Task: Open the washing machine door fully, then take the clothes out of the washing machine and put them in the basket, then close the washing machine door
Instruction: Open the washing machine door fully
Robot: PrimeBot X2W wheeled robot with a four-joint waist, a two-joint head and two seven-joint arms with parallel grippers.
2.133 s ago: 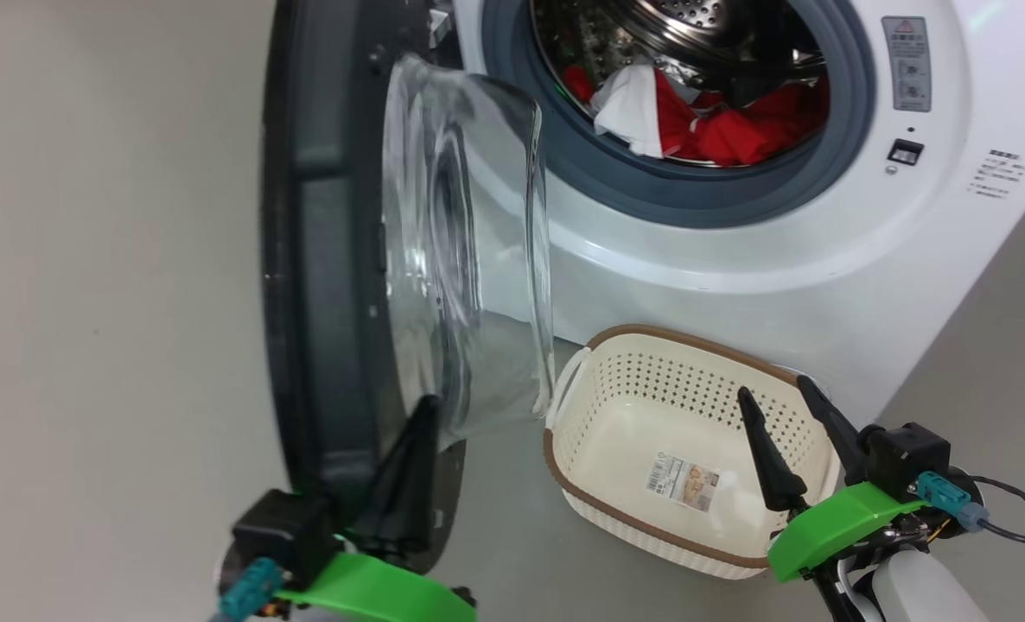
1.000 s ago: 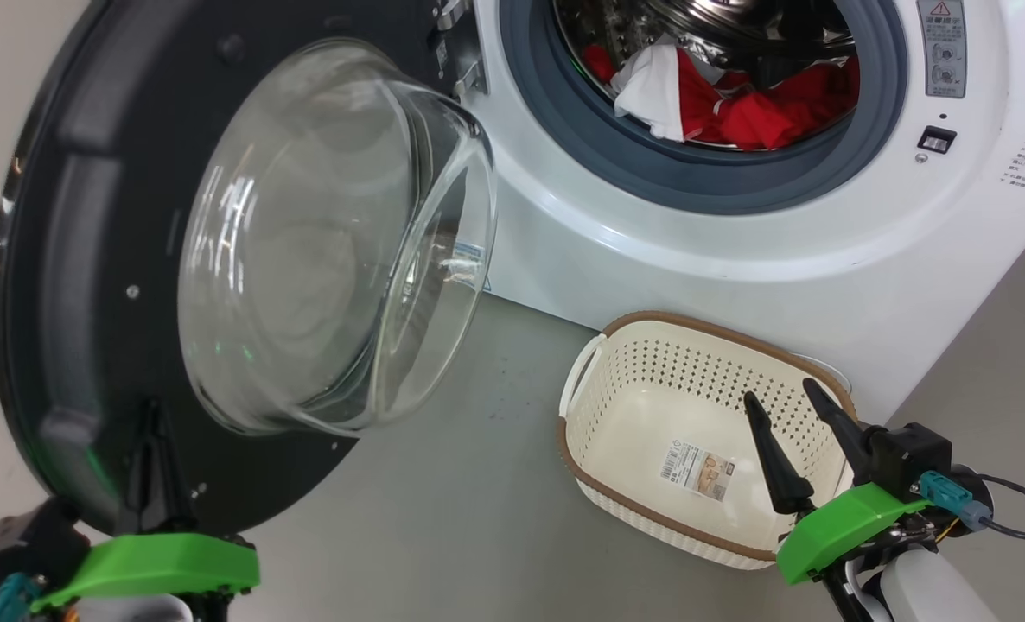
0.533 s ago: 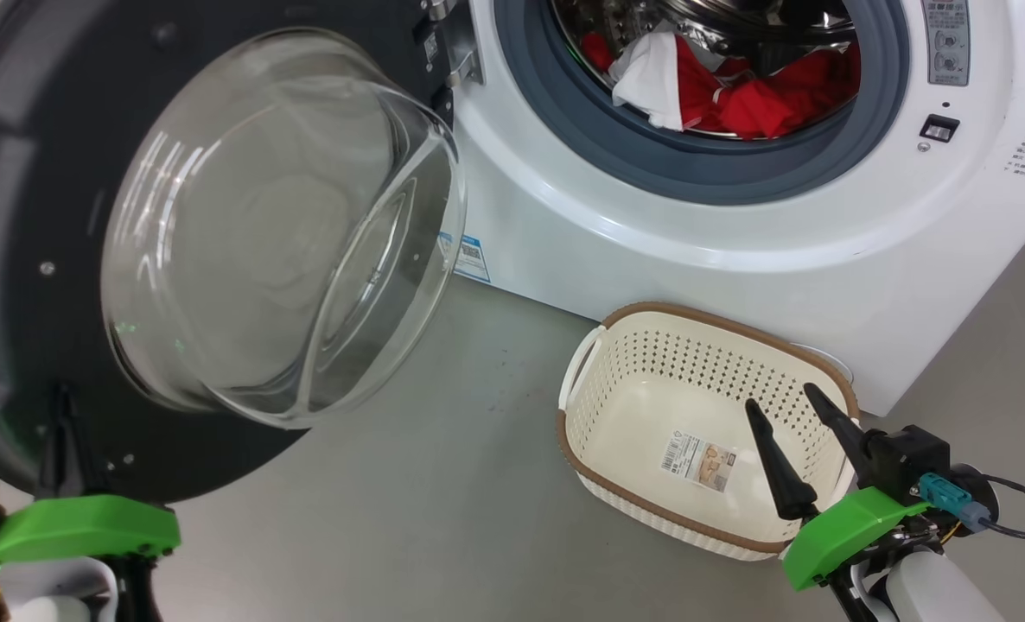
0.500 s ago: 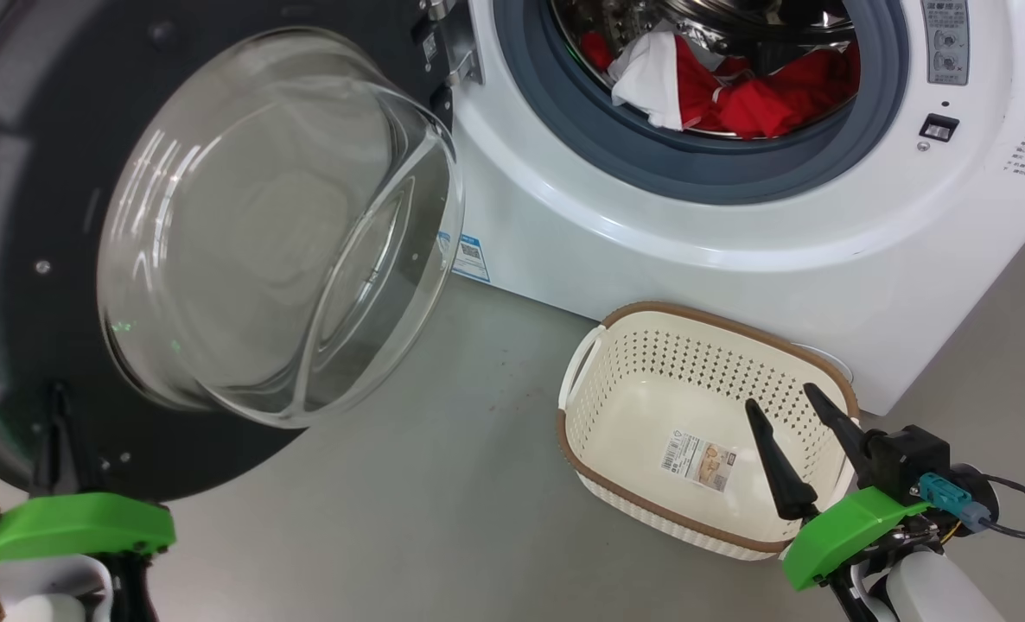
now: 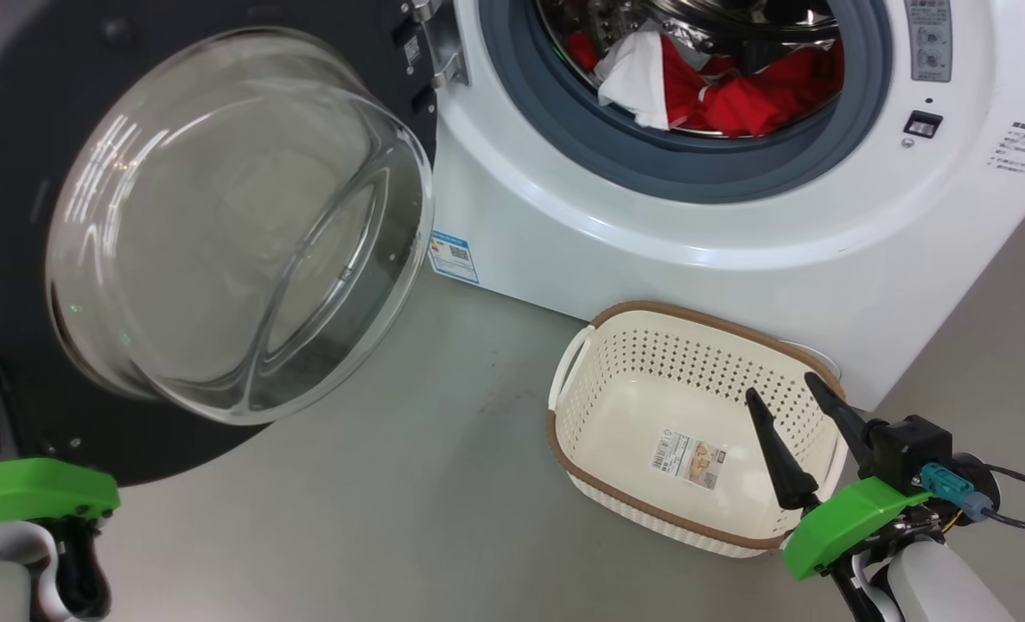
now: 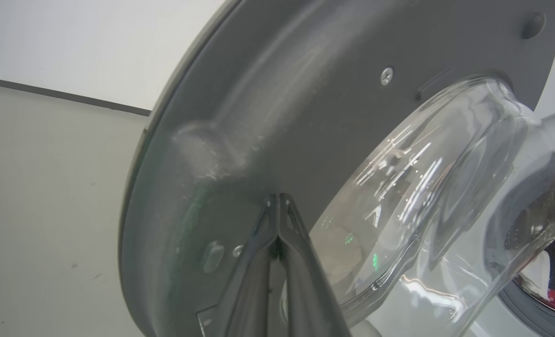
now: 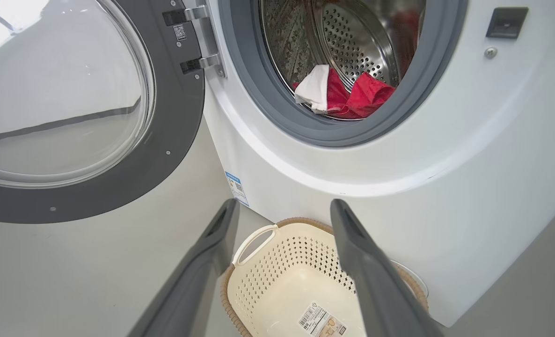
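beside the washing machine door [image 6: 268, 117] the left gripper [image 6: 279, 201] is closed; right gripper [image 5: 780, 385] spread above the basket [image 5: 677, 313].

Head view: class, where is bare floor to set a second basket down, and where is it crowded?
Bare floor lies between the washing machine door and the basket, below the washing machine front. Another strip runs along the right of the machine. Crowded: the basket's near right corner, where the open right gripper hangs over it.
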